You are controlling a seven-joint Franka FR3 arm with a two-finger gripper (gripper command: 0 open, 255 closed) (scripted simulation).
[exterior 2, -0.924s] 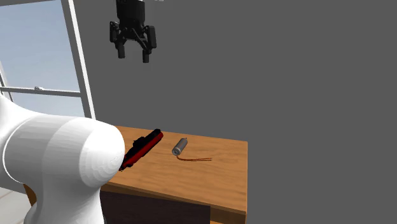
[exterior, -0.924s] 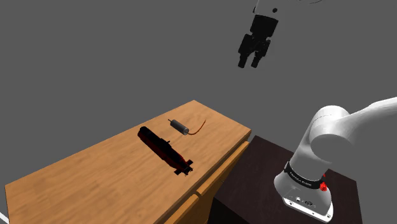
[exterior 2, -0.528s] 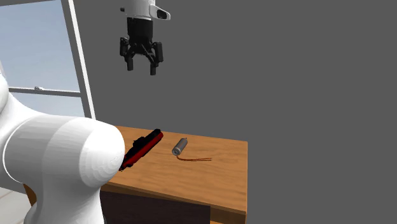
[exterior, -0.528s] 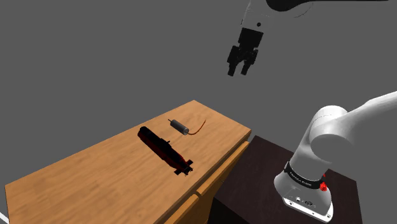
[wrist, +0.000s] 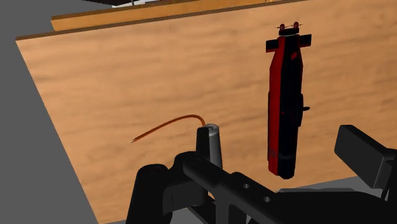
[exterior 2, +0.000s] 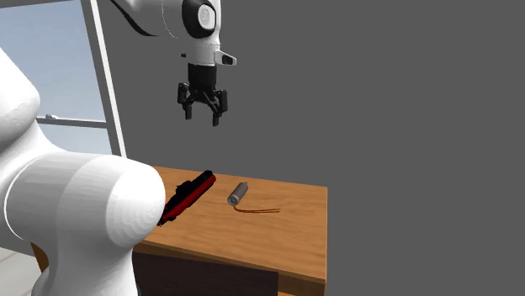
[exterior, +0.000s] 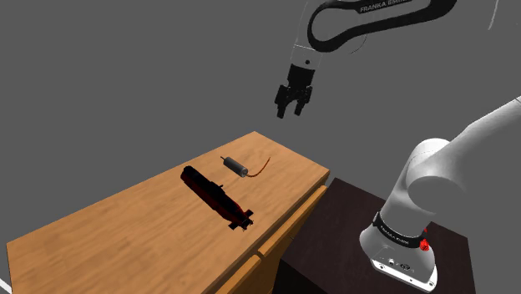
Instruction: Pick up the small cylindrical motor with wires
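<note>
Hanging in the upper middle of the shoulder view, the black two-finger hand (exterior: 289, 114) points downward at the end of the white arm (exterior: 434, 167). Its fingers are spread partly apart with nothing between them. It is high above the wooden surface (exterior: 125, 238) and well apart from everything lying there.

Below the hand and toward the left of that frame, near the far end of the surface, lies the small grey cylindrical motor (exterior: 235, 167). It rests on its side. A thin orange-brown wire (exterior: 262, 165) curls away from one end across the wood toward the far edge. Near the motor, toward the middle of the frame, lies a long black and red model submarine, also flat on the wood; the two do not touch. In the wrist view the motor sits close in front of the hand, with the submarine alongside it.

The motor looks light, rigid and smooth, so it may roll or slip if nudged. The soundest grip is probably across the middle of its round body, with the fingers closing on its two long sides. The wire looks flimsy and is best left alone. The hand seems to be on its approach, with the descent and closing not yet done.

At lower right of the shoulder view, the arm's base stands on a dark box (exterior: 330, 242).
</note>
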